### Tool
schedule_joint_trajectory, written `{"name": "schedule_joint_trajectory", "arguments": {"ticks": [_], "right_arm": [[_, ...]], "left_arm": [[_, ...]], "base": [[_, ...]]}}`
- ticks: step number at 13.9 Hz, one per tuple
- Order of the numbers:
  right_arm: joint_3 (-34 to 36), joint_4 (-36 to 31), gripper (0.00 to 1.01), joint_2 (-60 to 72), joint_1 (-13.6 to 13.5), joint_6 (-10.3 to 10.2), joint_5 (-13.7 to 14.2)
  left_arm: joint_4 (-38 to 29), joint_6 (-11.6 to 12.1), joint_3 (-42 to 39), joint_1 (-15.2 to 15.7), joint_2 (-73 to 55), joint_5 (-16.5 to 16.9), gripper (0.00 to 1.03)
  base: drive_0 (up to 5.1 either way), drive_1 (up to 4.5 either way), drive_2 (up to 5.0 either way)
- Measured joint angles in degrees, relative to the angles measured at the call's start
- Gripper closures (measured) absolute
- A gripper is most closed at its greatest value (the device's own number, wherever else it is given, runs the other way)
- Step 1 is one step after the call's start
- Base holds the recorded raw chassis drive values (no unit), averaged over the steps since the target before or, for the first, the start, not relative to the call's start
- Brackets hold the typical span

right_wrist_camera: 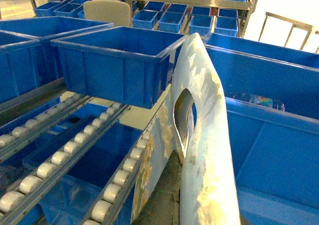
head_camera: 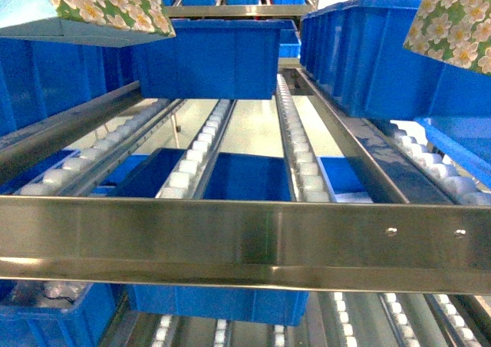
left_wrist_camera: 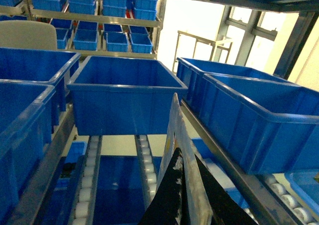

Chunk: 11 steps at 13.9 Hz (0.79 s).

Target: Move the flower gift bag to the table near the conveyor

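The flower gift bag shows as green-and-white floral panels at the top left (head_camera: 100, 5) and top right (head_camera: 453, 24) of the head view; I cannot tell if these are one bag or two. Neither gripper shows there. In the left wrist view my left gripper (left_wrist_camera: 183, 197) is shut on a thin upright bag edge (left_wrist_camera: 175, 120) between its black fingers (left_wrist_camera: 164, 200). In the right wrist view my right gripper (right_wrist_camera: 187, 205) is shut on the bag's pale handle panel (right_wrist_camera: 204, 85), which has a cut-out hole. Both hang over the conveyor (head_camera: 230, 236). The table is out of view.
Blue plastic bins sit on the roller lanes at centre (head_camera: 211, 55) and right (head_camera: 368, 55), with more below (head_camera: 245, 186). A wide steel crossbar (head_camera: 345, 239) runs across the front. Shelves of blue bins (left_wrist_camera: 114, 6) stand behind, with a beige chair back (right_wrist_camera: 107, 11) beside them.
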<state>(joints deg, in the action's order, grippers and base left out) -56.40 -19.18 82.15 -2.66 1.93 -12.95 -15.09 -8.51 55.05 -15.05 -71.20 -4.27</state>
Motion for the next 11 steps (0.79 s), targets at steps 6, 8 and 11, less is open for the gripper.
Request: {"name": "schedule_joint_trajectory", "arguments": {"ticks": [6,8,11], "right_arm": [[0.0,-0.1,0.99,0.0,0.0,0.0,0.0],[0.0,0.0,0.99,0.0,0.0,0.0,0.0],[0.0,-0.2,0.99,0.0,0.0,0.0,0.0]], "left_arm": [[0.0,0.0,0.0,0.0,0.0,0.0,1.01],[-0.1,0.0,0.0,0.1,0.0,0.0,1.01],[-0.1,0.0,0.0,0.0,0.0,0.0,1.01]], "base": [[-4.7,1.05,3.8],[-4.5,0.61,4.1],[-4.9,0.94,3.6]]}}
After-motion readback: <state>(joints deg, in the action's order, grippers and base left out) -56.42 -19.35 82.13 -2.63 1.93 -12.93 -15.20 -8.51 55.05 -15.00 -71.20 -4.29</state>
